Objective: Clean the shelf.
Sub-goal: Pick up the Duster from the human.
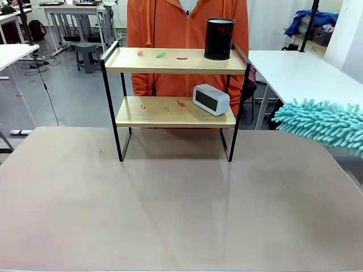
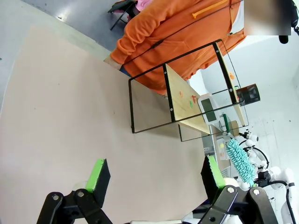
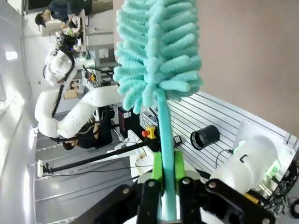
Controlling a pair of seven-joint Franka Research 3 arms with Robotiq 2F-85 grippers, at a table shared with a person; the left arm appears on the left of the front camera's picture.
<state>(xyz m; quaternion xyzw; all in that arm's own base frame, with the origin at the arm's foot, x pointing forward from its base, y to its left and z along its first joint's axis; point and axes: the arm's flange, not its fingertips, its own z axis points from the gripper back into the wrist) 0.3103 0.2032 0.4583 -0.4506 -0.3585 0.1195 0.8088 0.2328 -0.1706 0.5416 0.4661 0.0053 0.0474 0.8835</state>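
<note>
The shelf (image 1: 130, 61) stands at the far middle of the tan table. A black cup (image 1: 219, 38) and small coloured scraps (image 1: 160, 55) sit on its top board. A grey clock (image 1: 211, 99) and more scraps (image 1: 180, 102) lie on the lower board. A teal fluffy duster (image 1: 320, 122) reaches in from the right, beside the shelf and apart from it. In the right wrist view my right gripper (image 3: 168, 170) is shut on the duster's handle, with the duster head (image 3: 156, 51) above it. My left gripper (image 2: 155, 173) hangs open over the table, with the shelf (image 2: 187, 93) well ahead of it.
A person in an orange top (image 1: 170, 25) stands right behind the shelf. A white table (image 1: 300, 68) stands at the right and another (image 1: 14, 52) at the far left. The tan tabletop (image 1: 170, 209) in front of the shelf is bare.
</note>
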